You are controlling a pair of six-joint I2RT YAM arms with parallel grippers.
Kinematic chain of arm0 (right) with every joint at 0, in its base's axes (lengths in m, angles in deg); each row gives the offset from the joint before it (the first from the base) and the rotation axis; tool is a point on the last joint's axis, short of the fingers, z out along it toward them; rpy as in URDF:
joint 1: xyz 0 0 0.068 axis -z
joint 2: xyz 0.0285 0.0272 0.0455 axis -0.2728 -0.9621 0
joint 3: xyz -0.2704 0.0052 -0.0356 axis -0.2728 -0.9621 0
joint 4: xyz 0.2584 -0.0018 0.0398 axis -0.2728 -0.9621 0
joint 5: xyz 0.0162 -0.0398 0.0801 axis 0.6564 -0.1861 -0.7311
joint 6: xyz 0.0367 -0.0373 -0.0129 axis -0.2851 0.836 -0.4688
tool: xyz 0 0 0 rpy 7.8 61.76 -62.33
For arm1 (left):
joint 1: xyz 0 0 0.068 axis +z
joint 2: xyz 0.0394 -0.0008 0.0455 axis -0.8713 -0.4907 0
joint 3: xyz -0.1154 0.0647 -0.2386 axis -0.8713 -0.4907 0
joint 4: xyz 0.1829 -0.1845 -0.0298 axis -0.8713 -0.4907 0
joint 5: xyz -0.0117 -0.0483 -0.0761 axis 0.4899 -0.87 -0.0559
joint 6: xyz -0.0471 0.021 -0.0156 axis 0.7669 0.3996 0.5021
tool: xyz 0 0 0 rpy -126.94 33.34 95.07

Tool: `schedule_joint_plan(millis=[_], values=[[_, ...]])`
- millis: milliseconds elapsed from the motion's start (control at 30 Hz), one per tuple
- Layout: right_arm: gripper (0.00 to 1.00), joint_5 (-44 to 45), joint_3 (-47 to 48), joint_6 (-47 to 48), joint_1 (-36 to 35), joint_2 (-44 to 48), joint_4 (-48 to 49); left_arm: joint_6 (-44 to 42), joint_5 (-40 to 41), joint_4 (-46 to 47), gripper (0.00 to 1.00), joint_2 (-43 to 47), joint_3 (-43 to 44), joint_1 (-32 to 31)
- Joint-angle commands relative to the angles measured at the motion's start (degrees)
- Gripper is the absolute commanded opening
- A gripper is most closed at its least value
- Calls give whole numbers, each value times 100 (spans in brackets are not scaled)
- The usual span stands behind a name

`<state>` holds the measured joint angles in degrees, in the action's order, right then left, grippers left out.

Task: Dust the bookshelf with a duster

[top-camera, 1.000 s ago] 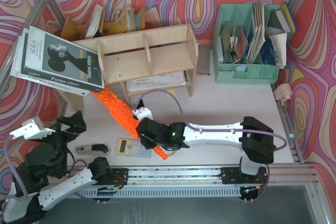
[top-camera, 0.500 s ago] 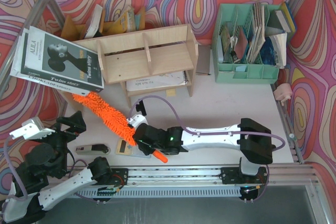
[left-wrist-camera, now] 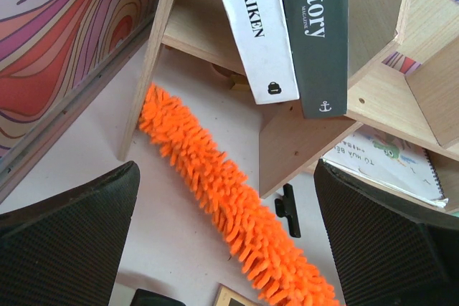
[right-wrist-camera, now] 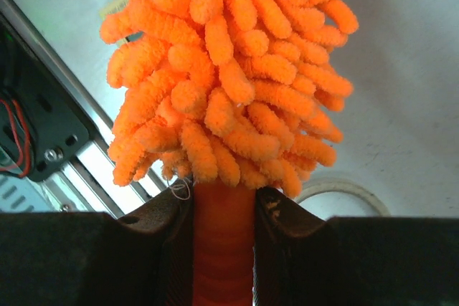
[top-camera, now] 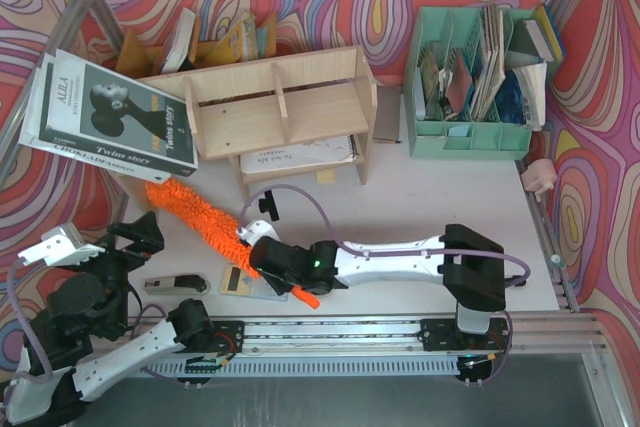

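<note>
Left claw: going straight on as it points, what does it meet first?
Likely the bookshelf or the books on it, straight ahead of the left claw. Depth is unclear.

duster (top-camera: pixel 195 212) before bookshelf (top-camera: pixel 280 112) left end, organiser (top-camera: pixel 470 137) right of bookshelf

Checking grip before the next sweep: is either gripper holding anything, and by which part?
The right gripper is shut on the duster, pinching its smooth handle just below the fluffy head. The left gripper is open and holds nothing.
</note>
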<state>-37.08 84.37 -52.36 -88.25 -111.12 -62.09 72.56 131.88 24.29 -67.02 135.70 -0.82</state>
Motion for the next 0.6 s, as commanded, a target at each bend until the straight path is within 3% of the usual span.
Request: schedule_joint_plan(millis=[0, 167, 567], values=[[0, 555, 552, 290, -13, 573, 439, -23, 114, -45, 99, 42, 21, -18], [0, 802, 643, 383, -12, 834, 438, -37, 123, -28, 99, 34, 16, -18], [0, 515, 133, 280, -10, 20, 487, -78, 132, 3, 99, 9, 9, -18]])
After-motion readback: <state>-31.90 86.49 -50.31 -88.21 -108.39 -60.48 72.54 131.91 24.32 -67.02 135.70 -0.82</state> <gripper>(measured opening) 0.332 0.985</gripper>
